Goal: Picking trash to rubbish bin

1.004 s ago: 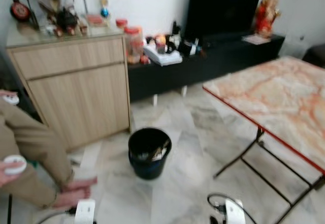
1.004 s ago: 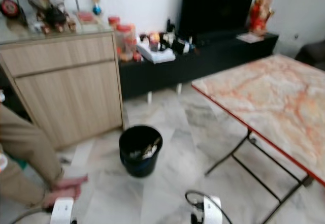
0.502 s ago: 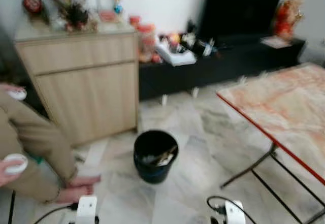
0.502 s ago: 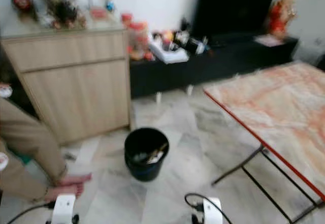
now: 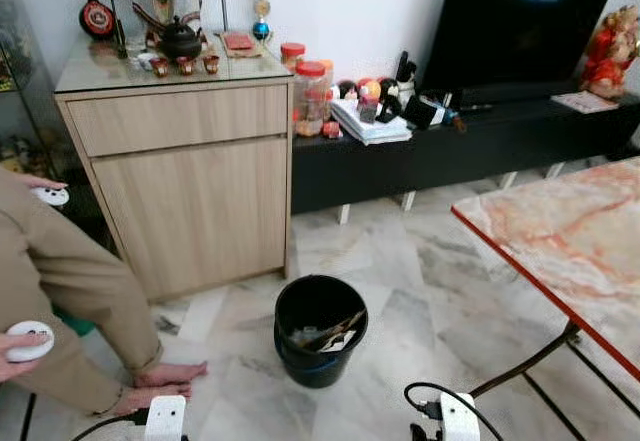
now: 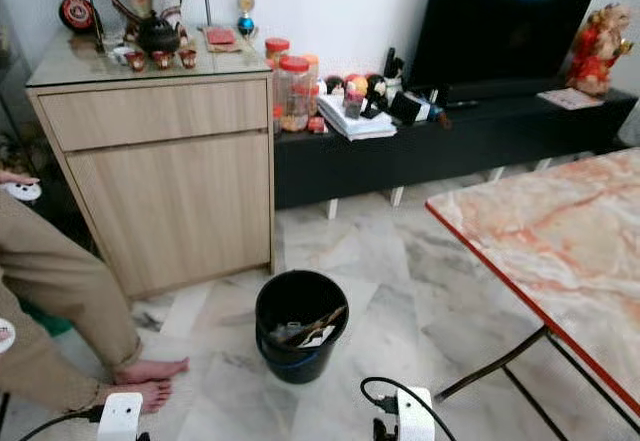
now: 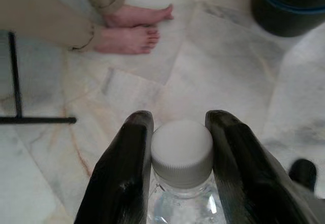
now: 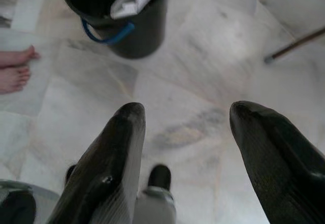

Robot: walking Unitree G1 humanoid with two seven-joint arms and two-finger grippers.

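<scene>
A black rubbish bin (image 5: 320,329) with a blue handle stands on the marble floor ahead of me, holding paper and sticks. In the left wrist view my left gripper (image 7: 180,148) is shut on a clear plastic bottle (image 7: 182,155) with a white cap, held low over the floor, with the bin (image 7: 292,8) off beyond it. In the right wrist view my right gripper (image 8: 185,132) is open with nothing between its fingers, above the floor short of the bin (image 8: 119,16). The tops of both wrists show at the bottom edge of the eye views.
A person in tan trousers (image 5: 70,291) stands barefoot at my left, feet (image 5: 160,386) near the bin. A wooden cabinet (image 5: 190,181) and a low black TV bench (image 5: 460,146) line the far wall. A marble-topped folding table (image 5: 570,241) stands at my right.
The camera has swung and steadied, so the whole scene has shifted right and down and turned sharp. The bin and the person's feet stay where they were.
</scene>
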